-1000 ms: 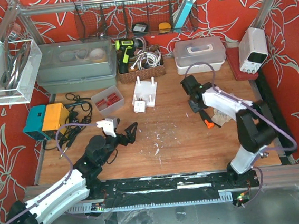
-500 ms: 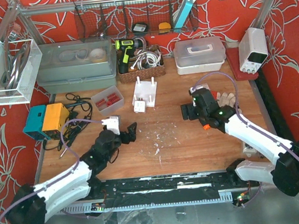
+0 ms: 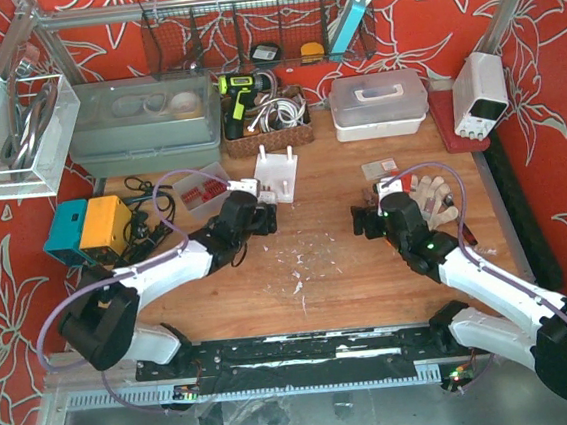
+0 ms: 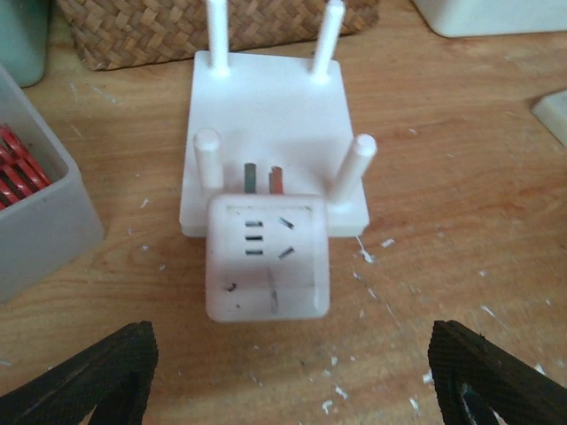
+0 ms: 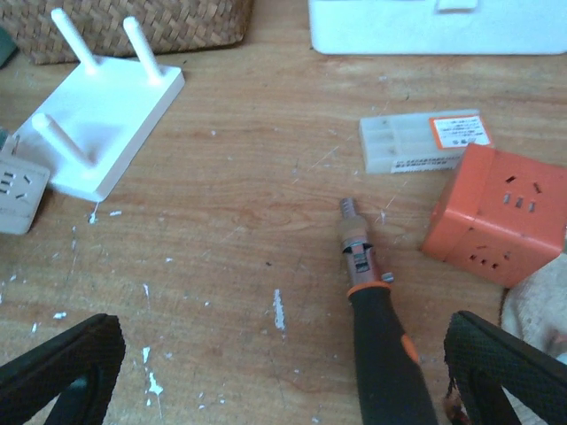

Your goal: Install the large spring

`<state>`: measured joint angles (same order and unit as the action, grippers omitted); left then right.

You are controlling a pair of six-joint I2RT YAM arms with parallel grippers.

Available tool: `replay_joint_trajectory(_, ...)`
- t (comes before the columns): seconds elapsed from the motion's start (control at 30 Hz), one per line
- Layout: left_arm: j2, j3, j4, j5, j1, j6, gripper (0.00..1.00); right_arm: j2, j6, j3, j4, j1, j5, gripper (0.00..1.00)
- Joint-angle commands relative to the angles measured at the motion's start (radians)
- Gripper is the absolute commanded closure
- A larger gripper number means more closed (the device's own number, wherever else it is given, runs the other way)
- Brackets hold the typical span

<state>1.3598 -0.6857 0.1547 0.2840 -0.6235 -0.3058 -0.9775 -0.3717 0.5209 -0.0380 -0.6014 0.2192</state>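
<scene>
Since a second ago both arms have swung: the left gripper (image 3: 264,218) has gone from the near-left of the worktop (image 5: 248,221) up to the peg base (image 4: 266,115), and the right gripper (image 3: 370,220) has turned to hang over the right-centre boards.

Which item is the large spring I cannot tell from any view. Two short strips (image 4: 261,177), one grey and one coppery, jut over the base between its two near pegs: the plug pins of the white socket cube.

A white socket cube (image 4: 264,257) sits against the near edge of the base, directly ahead of the left gripper. That gripper's fingers are spread wide with nothing between them. To the left lies a grey bin (image 4: 35,221) of red parts, and behind the base a wicker basket (image 4: 133,35).

The right gripper is also spread wide and empty. A screwdriver (image 5: 376,336) lies on the wood between its fingers, touching neither, tip pointing away. Just right of the tip sits an orange cube (image 5: 496,212), with a small labelled box (image 5: 425,142) beyond it.
</scene>
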Motion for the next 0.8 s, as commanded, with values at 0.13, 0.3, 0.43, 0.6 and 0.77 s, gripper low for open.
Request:
replay_joint_trajectory(0.13,0.106,-0.103,-0.086,-0.058,0.046,-0.012,0.13,-0.009,-0.012,0.005,0.051,-0.006,0.055,0.01)
replay_joint_trajectory(0.3,0.184,-0.150,-0.093,-0.085,0.048,-0.020,0.14,-0.010,-0.006,0.003,0.056,-0.006,0.048,0.01)
replay_joint_trajectory(0.43,0.233,-0.164,-0.062,-0.088,0.051,-0.042,0.16,-0.005,0.001,-0.001,0.062,-0.006,0.021,0.01)
replay_joint_trajectory(0.6,0.304,-0.216,-0.072,-0.060,0.057,-0.041,0.20,-0.001,0.007,-0.005,0.069,-0.006,0.016,0.01)
replay_joint_trajectory(0.77,0.355,-0.245,-0.067,-0.031,0.057,-0.026,0.22,-0.005,0.009,-0.007,0.074,-0.007,0.011,0.01)
